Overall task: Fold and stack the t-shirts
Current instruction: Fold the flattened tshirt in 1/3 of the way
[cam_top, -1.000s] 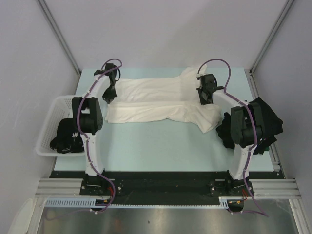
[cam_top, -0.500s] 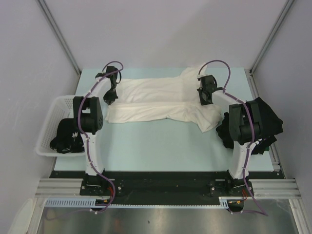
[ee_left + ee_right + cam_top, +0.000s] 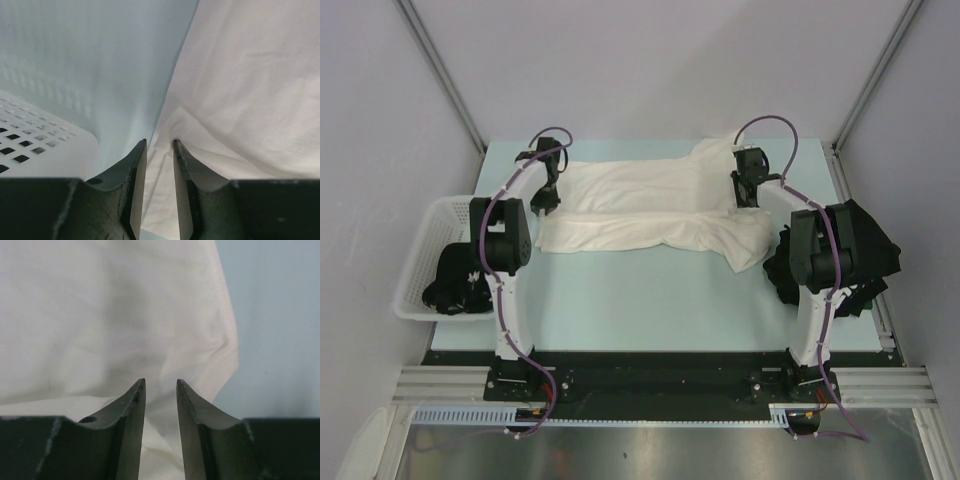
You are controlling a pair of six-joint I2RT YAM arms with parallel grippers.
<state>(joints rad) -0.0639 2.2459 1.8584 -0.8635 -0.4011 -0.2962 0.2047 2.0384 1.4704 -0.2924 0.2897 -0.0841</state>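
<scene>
A cream-white t-shirt (image 3: 650,205) lies spread across the far half of the table, its near long edge folded over; no print shows. My left gripper (image 3: 548,207) is at the shirt's left edge. In the left wrist view its jaws (image 3: 159,142) stand a little apart over a fold of the cream cloth (image 3: 240,90). My right gripper (image 3: 747,200) is over the shirt's right end. Its jaws (image 3: 160,381) stand a little apart above the cloth (image 3: 100,315), gripping nothing. A pile of black t-shirts (image 3: 855,250) lies at the table's right edge.
A white mesh basket (image 3: 425,240) sits off the left edge, its corner showing in the left wrist view (image 3: 35,150). It holds a black t-shirt with white print (image 3: 455,280). Pale blue table top (image 3: 640,300) lies near the shirt. Grey walls enclose the table.
My right gripper has moved a little farther back and to the right over the shirt's end. My left gripper has shifted only slightly. The shirt lies the same.
</scene>
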